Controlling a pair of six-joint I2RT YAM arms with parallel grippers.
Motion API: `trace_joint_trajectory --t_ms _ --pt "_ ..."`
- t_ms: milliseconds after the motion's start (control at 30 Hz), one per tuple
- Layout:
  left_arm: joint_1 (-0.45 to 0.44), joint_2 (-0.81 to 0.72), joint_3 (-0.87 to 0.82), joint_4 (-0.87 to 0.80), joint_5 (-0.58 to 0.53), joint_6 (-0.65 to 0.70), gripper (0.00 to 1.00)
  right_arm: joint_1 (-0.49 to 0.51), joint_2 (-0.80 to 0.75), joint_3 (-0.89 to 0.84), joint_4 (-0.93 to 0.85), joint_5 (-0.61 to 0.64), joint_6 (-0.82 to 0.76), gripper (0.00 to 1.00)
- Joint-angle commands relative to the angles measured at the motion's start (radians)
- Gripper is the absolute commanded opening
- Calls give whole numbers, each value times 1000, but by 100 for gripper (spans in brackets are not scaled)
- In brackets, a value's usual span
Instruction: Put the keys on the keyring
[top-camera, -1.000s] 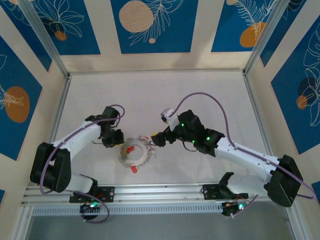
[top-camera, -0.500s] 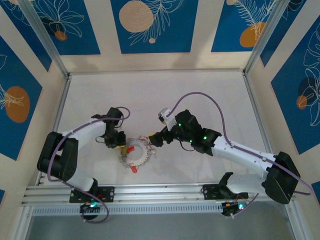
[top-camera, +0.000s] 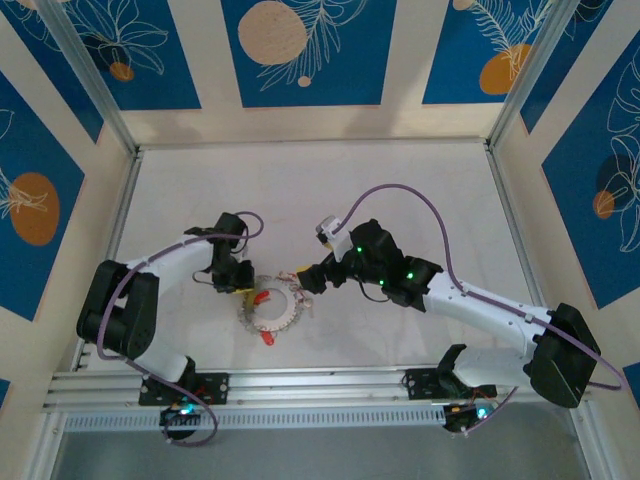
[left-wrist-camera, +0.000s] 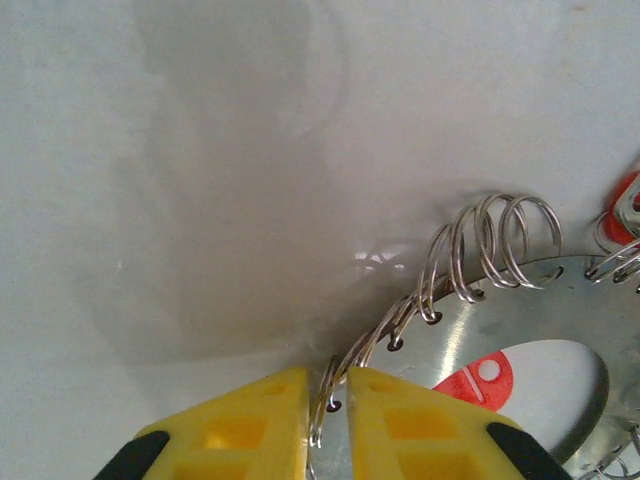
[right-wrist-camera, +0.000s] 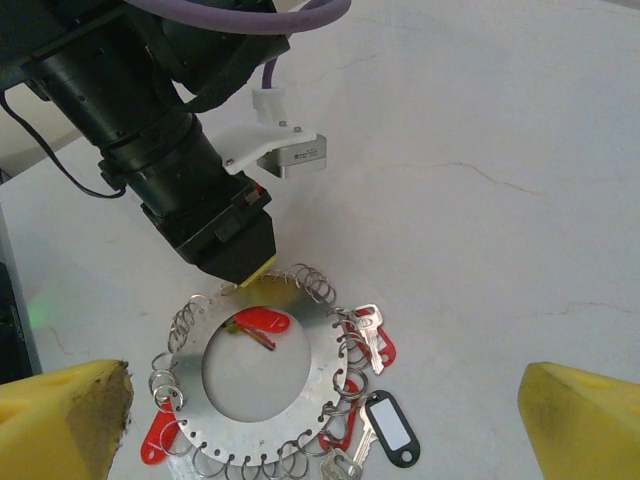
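The keyring (top-camera: 285, 318) is a flat grey metal disc with a wide hole, lying on the table, its rim strung with small wire split rings (left-wrist-camera: 495, 235). My left gripper (top-camera: 243, 290) is at its upper-left rim. Its yellow fingers (left-wrist-camera: 250, 425) are slightly open around the rim. A red-headed key (right-wrist-camera: 255, 322) lies inside the hole (left-wrist-camera: 480, 378). More keys (right-wrist-camera: 372, 335) hang at the disc's (right-wrist-camera: 241, 441) right rim, one with a black tag (right-wrist-camera: 392, 425). My right gripper (right-wrist-camera: 325, 410) hovers wide open above the ring (top-camera: 305, 280), holding nothing.
Another red tag (right-wrist-camera: 157, 440) lies at the disc's lower-left rim. The white table (top-camera: 400, 190) is bounded by aluminium rails and patterned walls. The left arm's black wrist (right-wrist-camera: 180, 170) stands over the ring's far side.
My left gripper has come down a little at the ring's rim, with the fingers still slightly open. My right gripper edged slightly left and stayed open.
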Motion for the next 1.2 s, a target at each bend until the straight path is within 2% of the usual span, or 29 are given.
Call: trace_joint_trajectory --t_ms 0,300,433,567,900,1033,1167 --pt "-12 7 16 -4 52 29 11 4 -22 17 13 29 -11 99" --pt "-13 13 35 -55 6 44 11 -4 -33 -6 33 47 -4 99" --pt "-14 14 34 -59 -6 47 16 -7 -33 -5 34 52 -6 99" --pt "-19 24 32 -61 -17 48 15 -10 -31 -10 46 50 1 99" --pt "-36 33 43 -53 -33 55 9 -12 -36 -13 55 63 13 99" --pt "-37 -23 50 -56 -38 73 7 -12 -40 -12 49 69 10 99" --pt "-42 -94 62 -31 7 135 0 -24 -38 -22 66 81 4 99"
